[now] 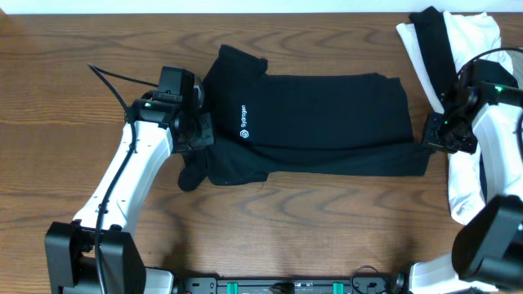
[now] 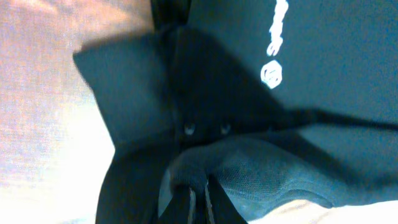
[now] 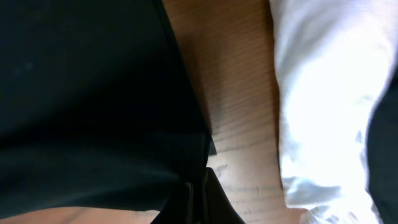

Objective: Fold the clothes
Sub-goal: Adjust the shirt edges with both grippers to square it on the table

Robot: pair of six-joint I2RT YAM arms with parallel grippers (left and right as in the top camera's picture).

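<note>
A black shirt point(image 1: 327, 114) with a small white logo point(image 1: 244, 135) lies across the middle of the wooden table, its lower part doubled over. My left gripper point(image 1: 198, 135) sits at the shirt's left end, shut on a bunched fold of black fabric point(image 2: 261, 168). In the left wrist view the logo point(image 2: 272, 74) shows beyond the pinched cloth, and the left gripper point(image 2: 199, 202) has its jaws pressed together. My right gripper point(image 1: 431, 137) is at the shirt's right edge, shut on the hem. In the right wrist view the right gripper point(image 3: 200, 190) holds the black fabric point(image 3: 93, 93).
A pile of white and black garments point(image 1: 458, 41) lies at the table's right edge, running under the right arm. The white cloth point(image 3: 323, 93) is just to the right of the right gripper. Bare wooden table point(image 1: 310, 220) lies in front of the shirt.
</note>
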